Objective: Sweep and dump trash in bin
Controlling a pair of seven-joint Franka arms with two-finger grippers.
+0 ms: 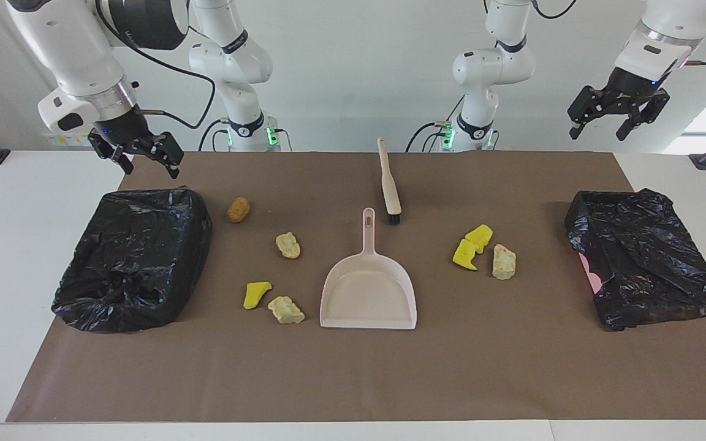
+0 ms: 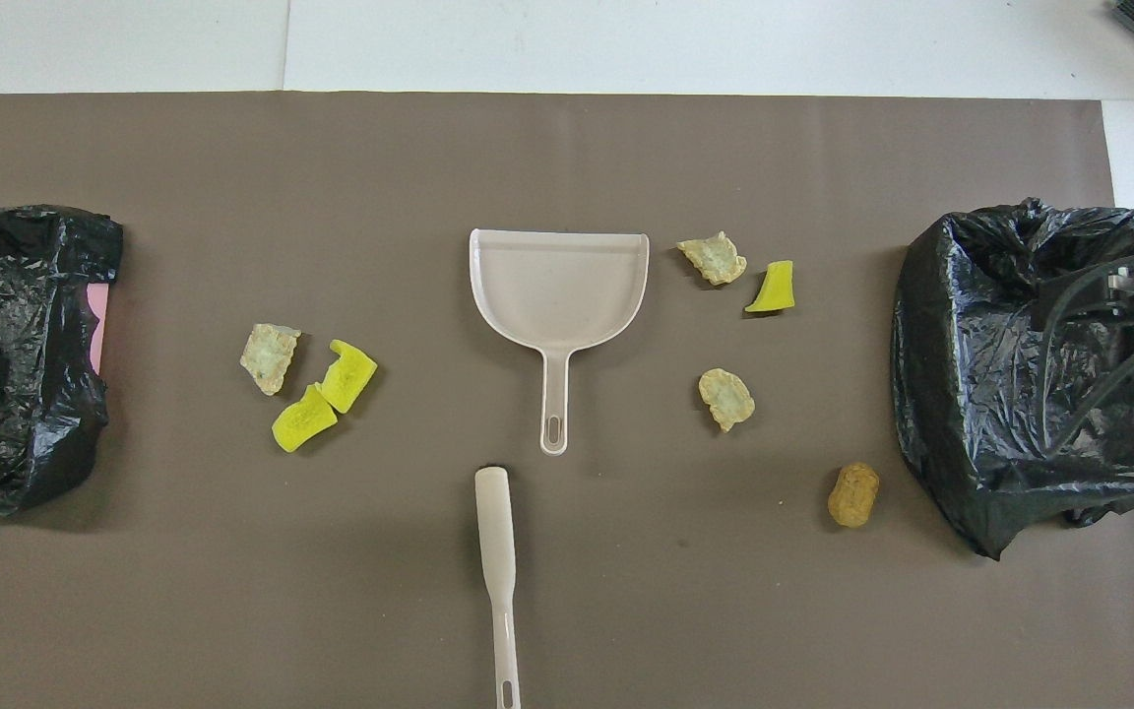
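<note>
Brown paper mat [image 1: 353,380]: matte, flat, covers the tabletop.

Pale pink plastic dustpan [image 1: 368,294]: smooth, shovel-shaped, mid-mat, slotted handle toward the robots.

Cream plastic hand brush [image 1: 388,184]: slim handle, black bristles; just nearer the robots than the dustpan handle, apart from it.

Trash, seven lumps, all on the mat:
- two bright yellow foam wedges [image 1: 472,246] touching, a beige crumbly chunk [image 1: 504,261] just beside them, toward the left arm's end;
- a brown oval sponge [image 1: 238,210], two more beige chunks [image 1: 288,245], one yellow wedge [image 1: 256,293], toward the right arm's end.

Two bins lined with crinkled glossy black plastic bags: one [image 1: 135,257] at the right arm's end, one [image 1: 644,257] at the left arm's end.

Right gripper [image 1: 138,156]: raised over its bin's edge, fingers spread, empty.

Left gripper [image 1: 616,119]: raised high at its end of the table, fingers spread, empty.
</note>
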